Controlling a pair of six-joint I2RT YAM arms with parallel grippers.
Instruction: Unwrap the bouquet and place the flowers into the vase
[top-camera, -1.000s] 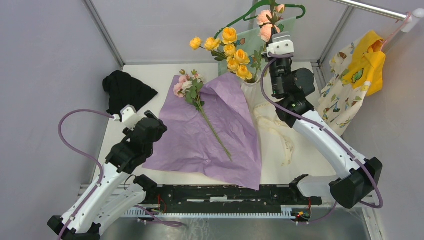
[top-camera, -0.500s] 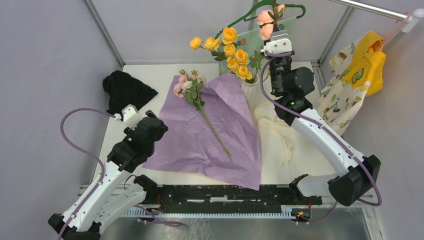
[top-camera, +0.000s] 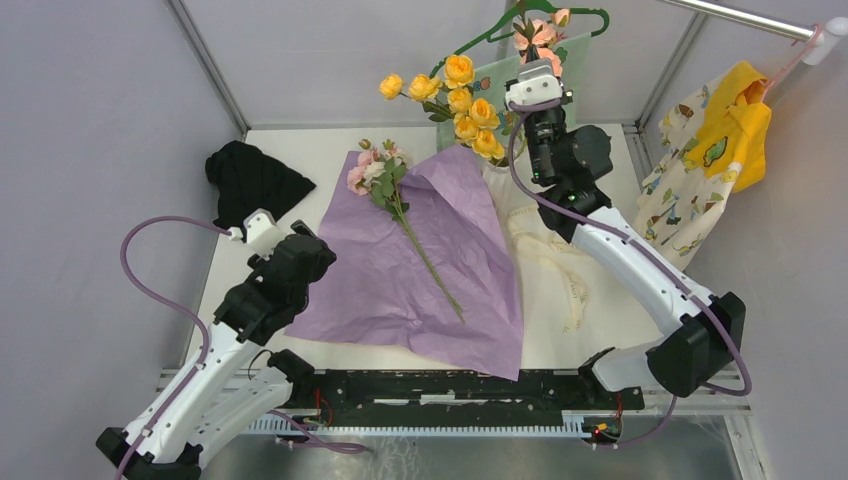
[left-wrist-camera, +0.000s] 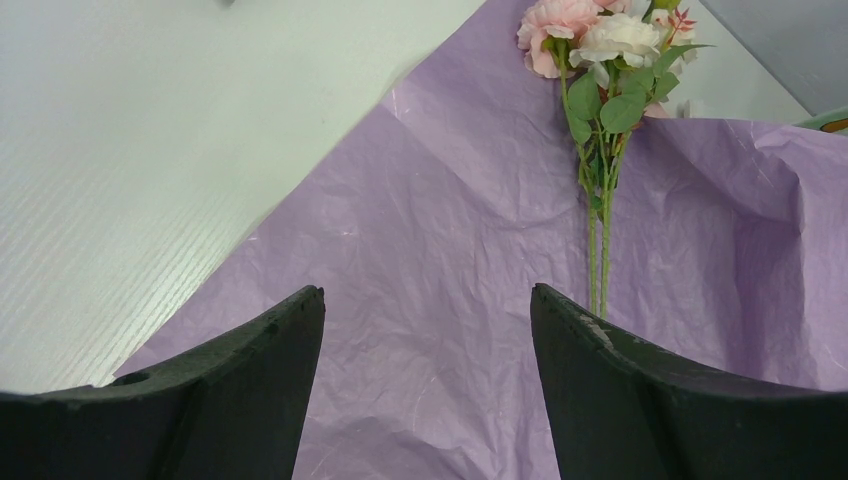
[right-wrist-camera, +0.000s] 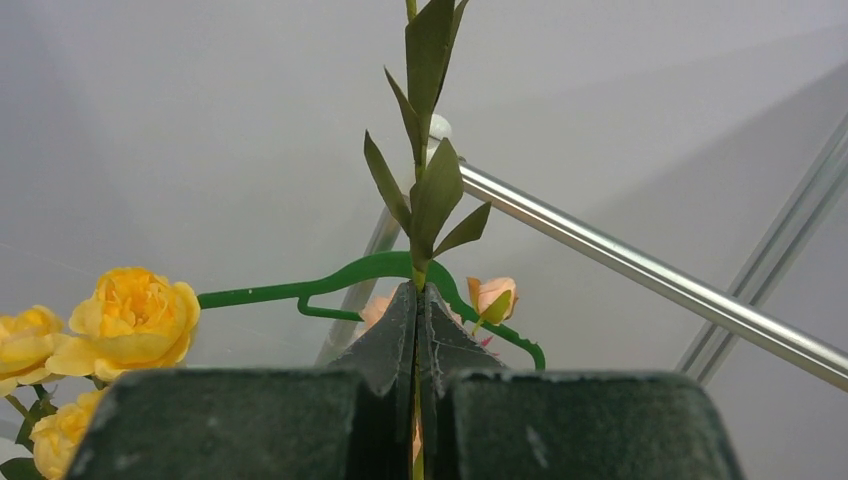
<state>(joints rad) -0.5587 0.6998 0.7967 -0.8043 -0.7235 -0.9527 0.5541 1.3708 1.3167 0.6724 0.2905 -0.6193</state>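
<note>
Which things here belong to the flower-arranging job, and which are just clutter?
Job: purple paper, pink roses on it, yellow roses, vase, ribbon, stem pinched in right gripper.
Clutter: black cloth, green hanger, hanging clothes.

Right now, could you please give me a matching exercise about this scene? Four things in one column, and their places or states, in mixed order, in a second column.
Column one:
1. left hand
2. right hand
3. yellow roses
4. black cloth

Column two:
A. standing in the vase
B. shut on a leafy stem
C. open, near the edge of the purple paper
D. lying on the table, far left corner

Pairs: 1-C, 2-B, 3-A, 4-D.
</note>
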